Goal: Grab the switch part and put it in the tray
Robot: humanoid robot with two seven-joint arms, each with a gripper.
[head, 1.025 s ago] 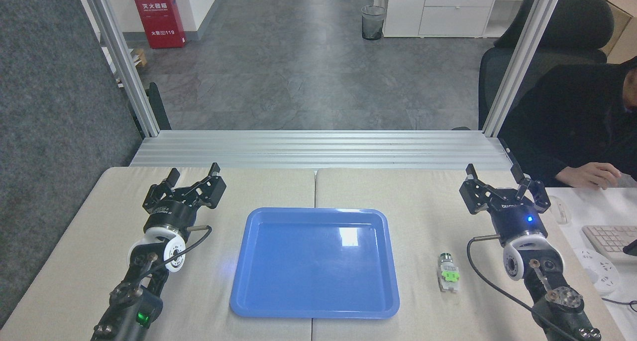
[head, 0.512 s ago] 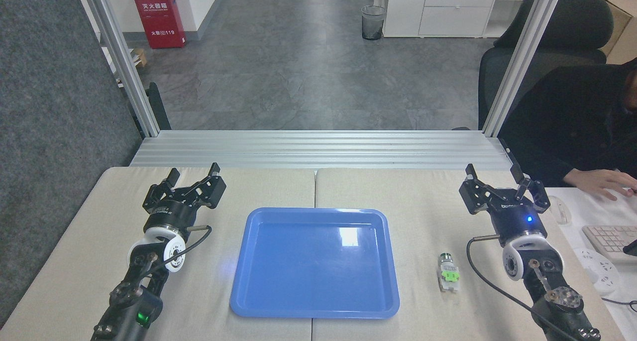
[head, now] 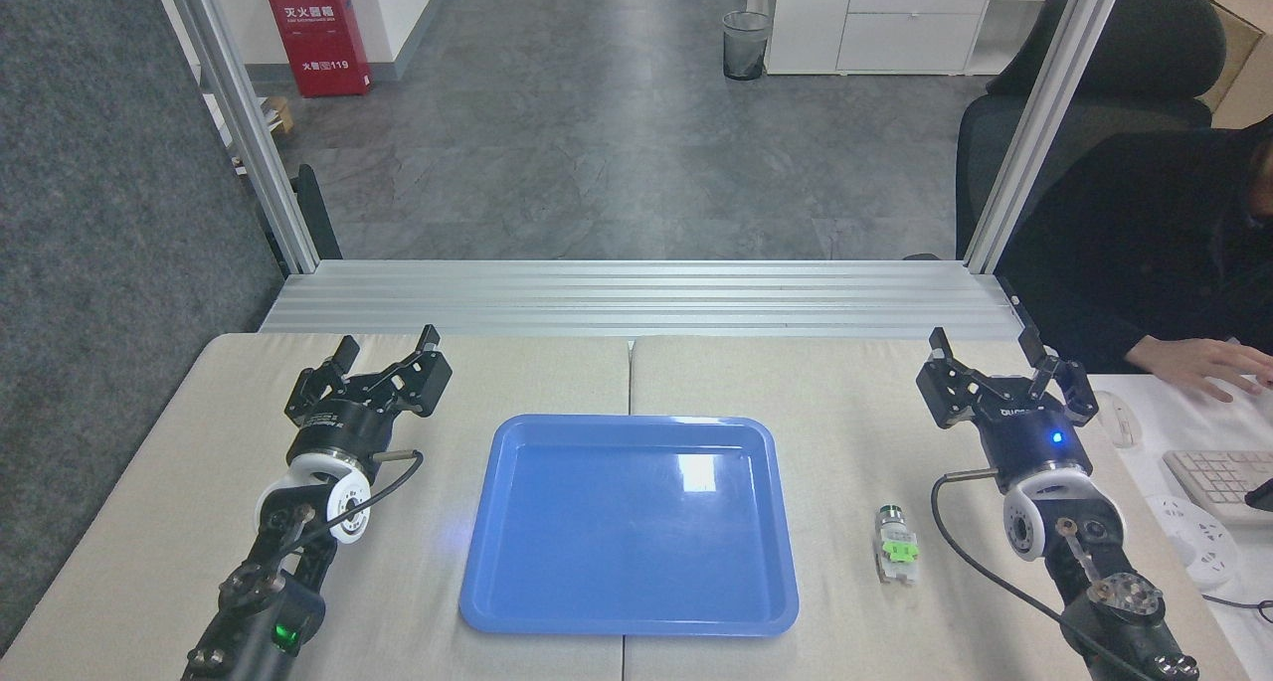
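**Switch part waits untouched beside the tray**

Switch part [head: 895,546] lies flat on the beige table [head: 855,432], nearer the robot than the right gripper [head: 1004,368] and off to its inner side, with a bare strip of table between it and the blue tray [head: 636,522]. The tray is empty. The right gripper hovers with jaws spread wide, holding nothing. The left gripper [head: 383,358], across the tray, is likewise parted and empty. Nothing has been picked up yet.

The part looks small and rounded at its metallic end; an off-centre pinch would likely roll or squirt it sideways. A person's hand [head: 1208,363] rests near a keyboard [head: 1208,477] just outside the right arm, so a wide swing could stray that way.
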